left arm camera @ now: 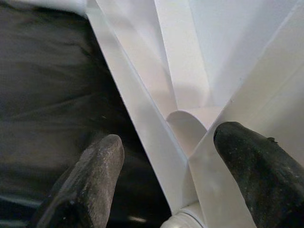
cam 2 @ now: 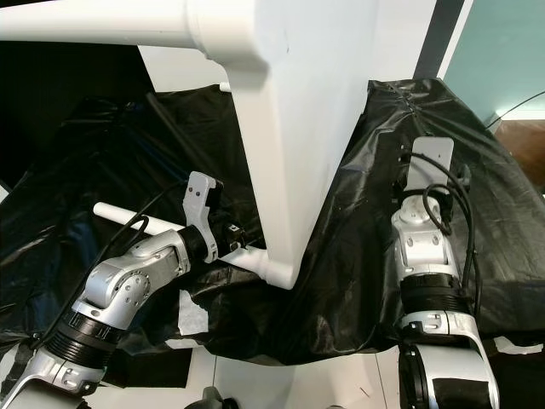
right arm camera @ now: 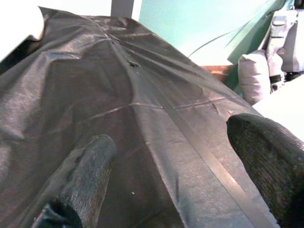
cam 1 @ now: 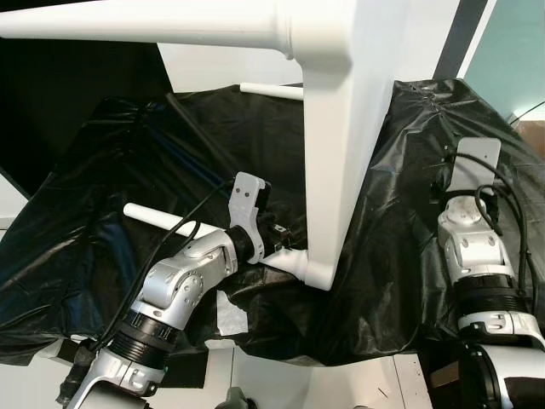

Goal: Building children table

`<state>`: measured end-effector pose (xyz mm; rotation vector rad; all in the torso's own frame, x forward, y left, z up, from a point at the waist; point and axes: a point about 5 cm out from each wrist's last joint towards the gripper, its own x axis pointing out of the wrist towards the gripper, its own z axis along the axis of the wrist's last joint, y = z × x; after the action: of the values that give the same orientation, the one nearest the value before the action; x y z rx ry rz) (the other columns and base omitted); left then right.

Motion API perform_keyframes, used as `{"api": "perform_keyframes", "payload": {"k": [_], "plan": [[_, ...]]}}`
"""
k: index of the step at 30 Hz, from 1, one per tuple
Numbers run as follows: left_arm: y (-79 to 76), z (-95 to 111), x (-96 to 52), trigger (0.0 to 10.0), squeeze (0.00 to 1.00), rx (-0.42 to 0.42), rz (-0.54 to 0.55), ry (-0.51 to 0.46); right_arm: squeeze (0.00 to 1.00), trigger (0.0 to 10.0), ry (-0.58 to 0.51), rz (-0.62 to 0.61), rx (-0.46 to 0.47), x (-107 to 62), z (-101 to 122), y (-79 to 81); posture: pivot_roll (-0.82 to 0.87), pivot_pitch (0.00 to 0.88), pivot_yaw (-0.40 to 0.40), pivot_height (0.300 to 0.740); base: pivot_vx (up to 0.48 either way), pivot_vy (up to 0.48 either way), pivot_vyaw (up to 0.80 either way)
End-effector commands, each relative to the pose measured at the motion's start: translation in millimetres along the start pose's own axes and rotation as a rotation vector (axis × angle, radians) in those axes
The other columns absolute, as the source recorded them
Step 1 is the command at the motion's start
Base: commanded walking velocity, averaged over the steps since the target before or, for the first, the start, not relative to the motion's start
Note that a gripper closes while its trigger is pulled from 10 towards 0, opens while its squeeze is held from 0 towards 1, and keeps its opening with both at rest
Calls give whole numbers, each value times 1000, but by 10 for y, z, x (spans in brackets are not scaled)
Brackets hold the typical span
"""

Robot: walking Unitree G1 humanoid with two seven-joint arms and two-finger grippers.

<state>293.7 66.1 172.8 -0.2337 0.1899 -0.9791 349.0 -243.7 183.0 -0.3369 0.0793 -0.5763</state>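
Straddling the white table's edge (cam 1: 336, 162) at two o'clock, the left gripper (cam 1: 285, 243) gaped wide, nearer than the open right gripper (right arm camera: 175, 180).

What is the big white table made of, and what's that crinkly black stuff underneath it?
The white table looks like smooth painted wood or plastic; its even, slightly glossy surface doesn't settle which. The black sheet seems to be thin plastic film, since it wrinkles, drapes and shines in streaks.

One white table frame (cam 1: 341, 128) with legs attached, one black sheet (cam 1: 400, 281).
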Motion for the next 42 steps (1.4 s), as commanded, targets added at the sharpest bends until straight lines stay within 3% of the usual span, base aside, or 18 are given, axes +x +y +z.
{"api": "perform_keyframes", "payload": {"k": [1,23,30,42], "plan": [[-264,0,-33,10000,0,-5,-414,6,0,10000,11,-4,11,-10,-4,7,-77,50,69,740,0,0,0],[-442,172,72,10000,0,-64,-519,-58,0,10000,9,2,8,-23,16,10,-88,52,72,740,0,0,0],[-442,268,144,10000,0,-57,-457,-159,0,10000,15,5,7,-31,-3,19,-81,47,72,740,0,0,0],[-478,311,186,10000,0,-71,-452,-190,0,10000,21,15,9,-29,-7,41,-76,49,71,740,0,0,0]]}}
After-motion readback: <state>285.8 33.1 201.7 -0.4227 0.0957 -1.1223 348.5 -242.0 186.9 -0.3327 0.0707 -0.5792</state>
